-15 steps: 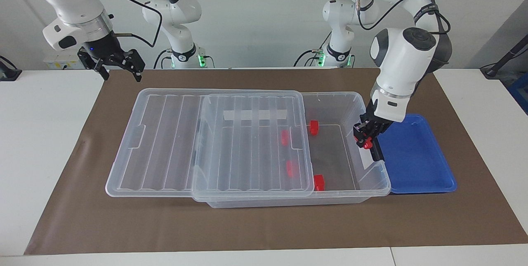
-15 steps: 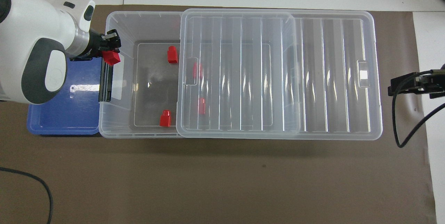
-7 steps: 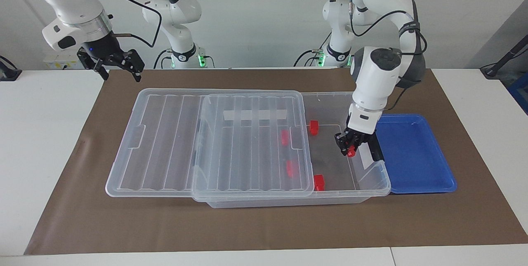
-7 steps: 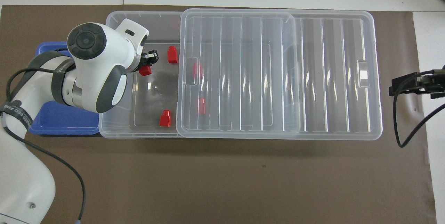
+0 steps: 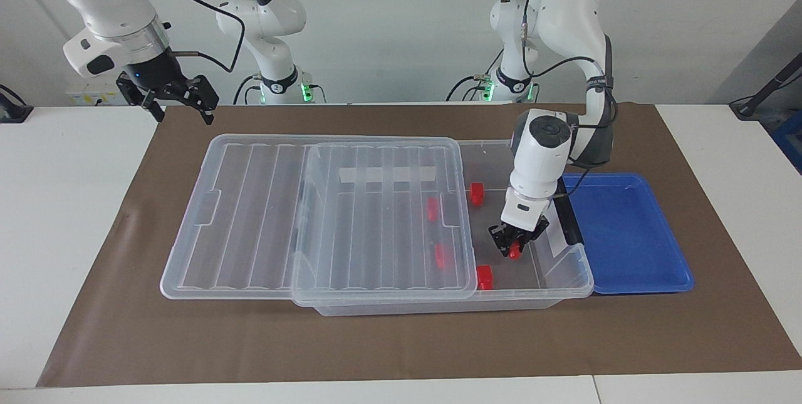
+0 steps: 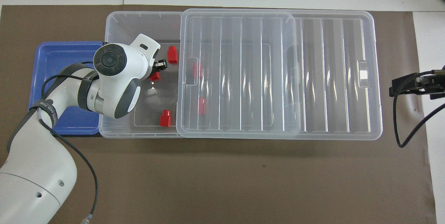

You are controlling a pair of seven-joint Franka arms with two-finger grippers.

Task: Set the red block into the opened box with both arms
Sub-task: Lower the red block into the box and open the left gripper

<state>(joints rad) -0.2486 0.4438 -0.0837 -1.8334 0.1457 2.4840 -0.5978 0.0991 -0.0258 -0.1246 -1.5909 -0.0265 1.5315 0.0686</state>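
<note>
The clear box point(image 5: 567, 284) point(image 6: 114, 19) lies along the brown mat. Its ribbed lid point(image 5: 250, 216) point(image 6: 278, 74) is slid toward the right arm's end, leaving the end by the blue tray uncovered. My left gripper point(image 5: 514, 247) point(image 6: 157, 72) reaches down into that uncovered part, low over the floor, shut on a red block point(image 5: 515, 253) point(image 6: 155, 76). Two more red blocks point(image 5: 477, 193) point(image 5: 484, 277) lie uncovered on the box floor and two others point(image 5: 432, 208) point(image 5: 443, 255) show through the lid. My right gripper point(image 5: 182, 96) point(image 6: 415, 84) waits open, raised above the mat's edge, off the lid's end.
A shallow blue tray point(image 5: 626, 235) point(image 6: 59, 57) sits against the box's open end, with the box's black handle point(image 5: 567, 219) between them. A brown mat point(image 5: 376, 341) covers the white table. The left arm's elbow hangs over the tray and the box's end wall.
My left gripper has carried the red block from above the box's end wall by the tray inward and down into the open part of the box. The right arm has not moved.
</note>
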